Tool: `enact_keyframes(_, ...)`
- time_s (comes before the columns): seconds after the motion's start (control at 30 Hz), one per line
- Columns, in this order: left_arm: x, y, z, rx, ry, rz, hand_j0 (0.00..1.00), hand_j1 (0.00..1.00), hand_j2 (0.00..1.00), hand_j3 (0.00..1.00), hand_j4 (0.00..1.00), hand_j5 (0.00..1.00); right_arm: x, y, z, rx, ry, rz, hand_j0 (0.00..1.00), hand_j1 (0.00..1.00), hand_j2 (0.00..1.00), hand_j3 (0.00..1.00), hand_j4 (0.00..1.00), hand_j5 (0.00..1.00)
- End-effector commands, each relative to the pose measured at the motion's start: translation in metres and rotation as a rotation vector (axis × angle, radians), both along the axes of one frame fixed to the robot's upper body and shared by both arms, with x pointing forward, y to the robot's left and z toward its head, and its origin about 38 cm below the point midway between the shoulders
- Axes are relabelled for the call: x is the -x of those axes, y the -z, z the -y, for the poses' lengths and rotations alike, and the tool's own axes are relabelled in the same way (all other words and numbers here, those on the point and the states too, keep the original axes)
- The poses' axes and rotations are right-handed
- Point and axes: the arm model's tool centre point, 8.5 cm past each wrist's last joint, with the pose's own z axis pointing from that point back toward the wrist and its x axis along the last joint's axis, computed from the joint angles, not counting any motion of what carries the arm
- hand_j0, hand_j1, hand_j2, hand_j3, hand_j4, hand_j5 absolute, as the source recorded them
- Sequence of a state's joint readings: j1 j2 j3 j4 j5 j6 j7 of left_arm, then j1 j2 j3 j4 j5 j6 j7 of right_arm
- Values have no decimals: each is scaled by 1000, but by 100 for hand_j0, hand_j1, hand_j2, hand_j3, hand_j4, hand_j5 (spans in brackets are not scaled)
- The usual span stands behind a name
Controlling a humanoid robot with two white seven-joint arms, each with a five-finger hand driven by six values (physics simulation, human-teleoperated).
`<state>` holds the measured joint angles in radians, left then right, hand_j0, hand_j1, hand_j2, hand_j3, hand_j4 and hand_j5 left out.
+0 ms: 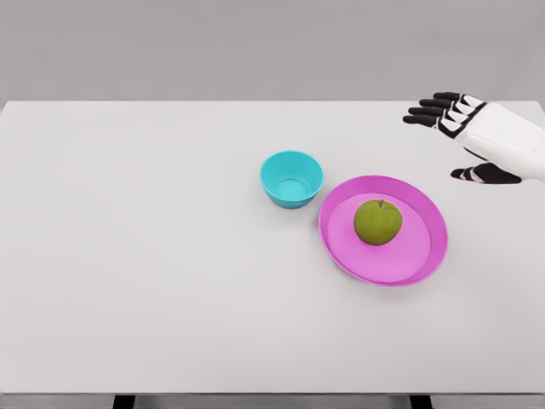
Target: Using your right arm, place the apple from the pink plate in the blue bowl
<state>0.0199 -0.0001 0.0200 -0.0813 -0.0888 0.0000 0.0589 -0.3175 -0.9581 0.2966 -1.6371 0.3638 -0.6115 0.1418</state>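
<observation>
A green apple (378, 221) sits in the middle of the pink plate (421, 256) on the right half of the white table. To the plate's left stands the blue bowl (291, 178), with nothing visible inside. My right hand (451, 141) hovers at the right edge, up and to the right of the plate, apart from the apple. Its black fingers (430, 112) are spread and point left, the thumb (481, 175) held below them; it holds nothing. No left arm shows.
The white table (136, 256) fills most of the view, with its front edge near the bottom and two dark legs showing beneath it. A grey wall lies behind.
</observation>
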Motion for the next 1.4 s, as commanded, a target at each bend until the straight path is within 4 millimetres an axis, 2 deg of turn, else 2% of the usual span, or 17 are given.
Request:
enact_keyframes(0.0,0,0,0,1,0,0,100,100,100,100,100,100,0,1,0,-3,-2,-4,100,100,100,100,100,100)
enact_keyframes(0.13,0,0,0,1,0,0,100,100,100,100,100,100,-2,4,6,-5,18,-15,100,100,100,100,100,100)
enact_keyframes(0.2,0,0,0,1,-1,0,100,100,100,100,100,100,0,8,1,12,5,-31,100,100,100,100,100,100)
enact_keyframes(0.3,0,0,0,-1,0,0,100,100,100,100,100,100,1,19,-2,211,-21,-168,100,100,100,100,100,100)
enact_keyframes(0.37,0,0,0,1,-1,0,100,100,100,100,100,100,3,15,-11,340,-58,-225,100,100,100,100,100,100)
enact_keyframes(0.53,0,0,0,-1,0,0,100,100,100,100,100,100,-1,19,-44,315,-134,-209,100,100,100,100,100,100)
enact_keyframes(0.6,0,0,0,1,0,0,100,100,100,100,100,100,-10,25,-62,328,-181,-225,100,100,100,100,100,100)
enact_keyframes(0.67,0,0,0,-1,0,0,100,100,100,100,100,100,-12,33,-69,352,-204,-247,100,100,100,100,100,100)
enact_keyframes(0.9,0,0,0,1,0,0,100,100,100,100,100,100,-12,36,-71,356,-210,-256,100,100,100,100,100,100)
enact_keyframes(1.1,0,0,0,1,0,0,100,100,100,100,100,100,-21,57,-75,362,-211,-315,100,100,100,100,100,100)
enact_keyframes(1.37,0,0,0,-1,-1,0,100,100,100,100,100,100,-22,67,-79,368,-219,-341,100,100,100,100,100,100)
